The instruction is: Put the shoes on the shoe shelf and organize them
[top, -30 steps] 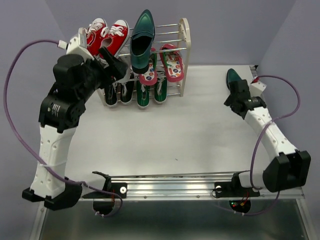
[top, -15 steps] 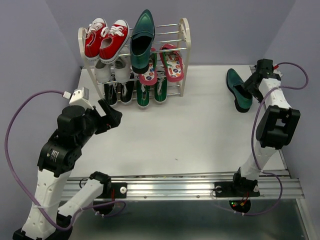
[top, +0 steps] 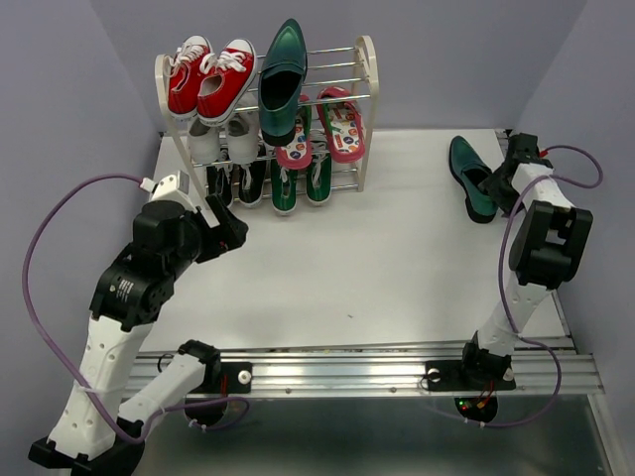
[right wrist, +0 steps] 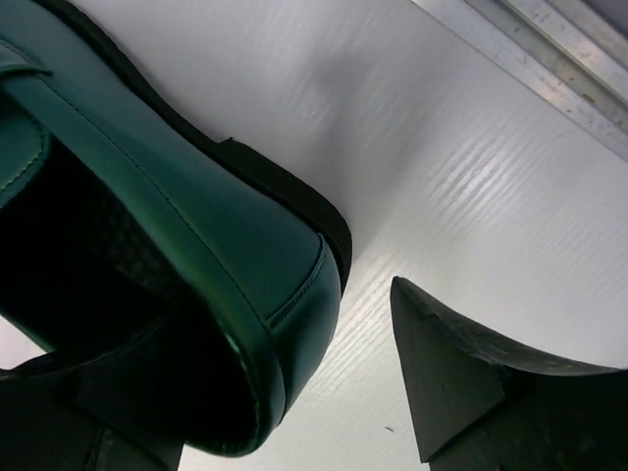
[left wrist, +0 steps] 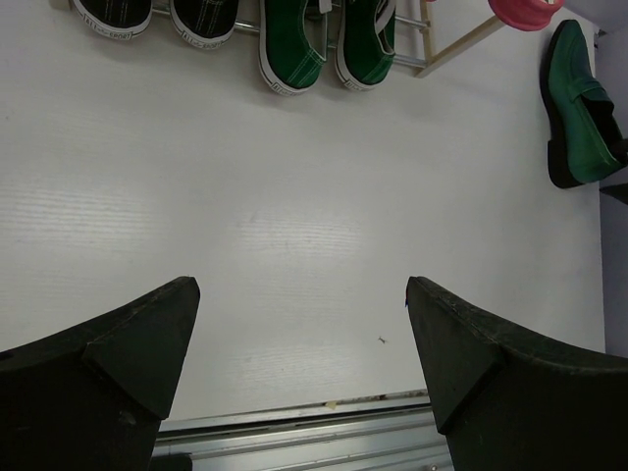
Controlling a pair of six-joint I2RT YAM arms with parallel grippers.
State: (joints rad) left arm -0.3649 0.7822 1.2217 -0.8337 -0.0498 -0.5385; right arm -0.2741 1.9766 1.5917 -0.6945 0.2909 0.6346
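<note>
While the heel of the loafer point(top: 471, 178) is straddled by the spread-fingered right gripper point(top: 498, 184), closure then lifting is required.

Left fingers point(left wrist: 118, 373) spread (arm raised); right fingers point(right wrist: 471, 383) spread.

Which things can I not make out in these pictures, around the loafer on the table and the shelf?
Right wrist view: one finger of the right gripper sits in shadow in the loafer's opening; whether it touches the shoe cannot be told.
Top external view: the red sneakers hide most of the white sneakers on the shoe shelf.
Left wrist view: the top edge cuts off the black sneakers.
</note>
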